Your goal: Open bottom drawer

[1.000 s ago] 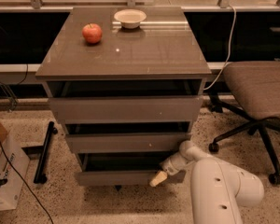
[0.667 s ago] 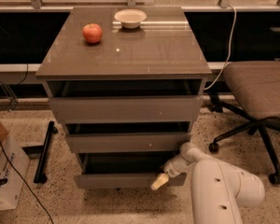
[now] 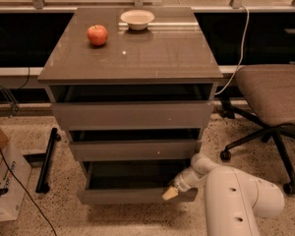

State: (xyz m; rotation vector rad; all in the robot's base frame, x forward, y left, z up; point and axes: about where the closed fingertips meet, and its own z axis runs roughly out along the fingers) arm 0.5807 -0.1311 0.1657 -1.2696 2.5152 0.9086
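– Bottom drawer (image 3: 132,196): has it moved?
– Yes. It sticks out more from the table (image 3: 137,58) than it did a second ago. Now I can see more of its dark inside.
– Where is the gripper?
– The gripper (image 3: 170,193) is low down, at the right end of the drawer front, touching it or just beside it. I cannot tell if it is clenched or let go.
– So is the job done?
– Nearly, I think. The drawer sits at the very bottom, under the middle drawer (image 3: 132,149), and it is out a good way. A little more pull may finish it.
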